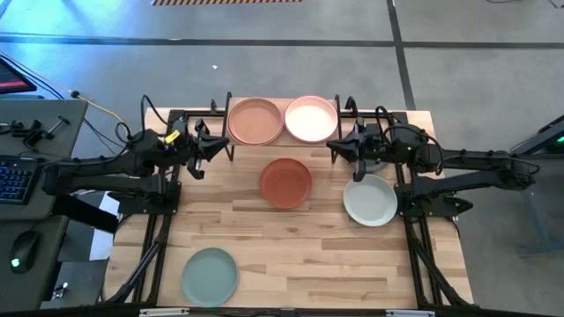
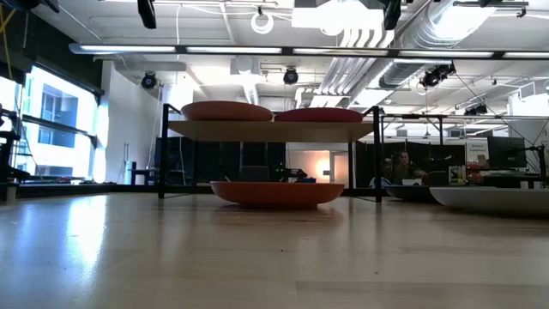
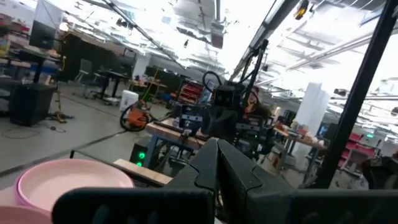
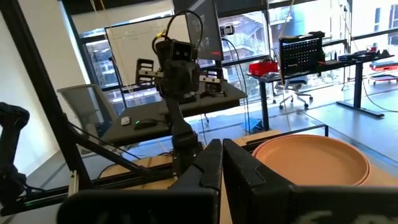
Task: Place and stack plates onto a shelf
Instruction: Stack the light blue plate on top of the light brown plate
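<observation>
Jaws of the left gripper [image 1: 227, 143] are pressed together and hold nothing; they hang at the left end of the shelf [image 1: 231, 109], just beside the peach plate [image 1: 256, 121]. In the left wrist view the shut fingers [image 3: 214, 165] point across the shelf toward the other arm, with the pink plate [image 3: 68, 182] low beside them. The right gripper [image 1: 333, 145] mirrors this at the shelf's right end, its jaws also shut and empty, just beside the pink plate [image 1: 311, 119]. From the right wrist view its fingers [image 4: 217, 163] aim past the peach plate [image 4: 311, 160] at the left arm.

Both shelf plates sit side by side on the wooden top, touching or nearly so; the low view shows them as two domed rims, peach [image 2: 226, 111] and pink [image 2: 318, 114], on the raised board [image 2: 274, 130].

On the desk [image 1: 300, 264], the terracotta plate [image 1: 285, 182] lies in front of the shelf, between the two grippers and apart from both. A pale grey-white plate [image 1: 370, 200] rests just in front of the right gripper, partly under that arm. A sage plate [image 1: 210, 276] sits well apart near the front left edge. A keyboard [image 1: 14, 179] and mouse [image 1: 25, 249] lie on a side bench left of the desk.
</observation>
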You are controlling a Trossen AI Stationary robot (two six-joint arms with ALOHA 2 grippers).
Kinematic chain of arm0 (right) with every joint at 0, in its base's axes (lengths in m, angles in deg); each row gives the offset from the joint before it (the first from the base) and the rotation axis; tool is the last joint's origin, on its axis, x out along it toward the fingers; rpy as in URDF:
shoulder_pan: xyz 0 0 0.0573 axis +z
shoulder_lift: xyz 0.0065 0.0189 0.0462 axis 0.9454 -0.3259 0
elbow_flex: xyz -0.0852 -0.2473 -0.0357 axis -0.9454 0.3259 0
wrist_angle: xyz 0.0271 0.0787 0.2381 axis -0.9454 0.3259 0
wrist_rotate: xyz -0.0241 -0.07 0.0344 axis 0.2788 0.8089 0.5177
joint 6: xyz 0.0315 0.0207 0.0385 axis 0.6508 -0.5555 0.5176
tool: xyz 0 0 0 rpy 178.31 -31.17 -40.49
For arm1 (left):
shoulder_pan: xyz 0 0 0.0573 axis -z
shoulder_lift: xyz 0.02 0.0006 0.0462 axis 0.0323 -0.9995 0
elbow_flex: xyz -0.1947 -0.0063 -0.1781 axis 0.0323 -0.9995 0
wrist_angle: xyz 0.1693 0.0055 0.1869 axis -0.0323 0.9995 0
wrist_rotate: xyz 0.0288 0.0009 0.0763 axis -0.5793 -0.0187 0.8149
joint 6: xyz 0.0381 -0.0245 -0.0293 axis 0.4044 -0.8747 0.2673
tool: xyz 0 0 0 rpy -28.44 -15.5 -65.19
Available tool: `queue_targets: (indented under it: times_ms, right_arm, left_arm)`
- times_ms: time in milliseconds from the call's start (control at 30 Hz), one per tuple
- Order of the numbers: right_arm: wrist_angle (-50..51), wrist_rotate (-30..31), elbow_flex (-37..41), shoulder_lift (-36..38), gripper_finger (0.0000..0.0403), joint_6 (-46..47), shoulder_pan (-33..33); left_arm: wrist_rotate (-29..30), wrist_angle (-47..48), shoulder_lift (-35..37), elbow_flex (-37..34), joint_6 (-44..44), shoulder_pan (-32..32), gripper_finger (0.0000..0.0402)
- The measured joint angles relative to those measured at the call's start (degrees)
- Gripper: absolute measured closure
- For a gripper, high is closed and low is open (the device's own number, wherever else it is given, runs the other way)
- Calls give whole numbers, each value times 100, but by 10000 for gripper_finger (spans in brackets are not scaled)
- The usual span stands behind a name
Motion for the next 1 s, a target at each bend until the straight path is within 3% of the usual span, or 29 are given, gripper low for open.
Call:
queue_targets:
  times_ms: [1000]
  right_arm:
    - [4, -26, 0, 1, 402, 1, 5]
  left_arm:
    - [9, -50, -98, 0, -9, 36, 401]
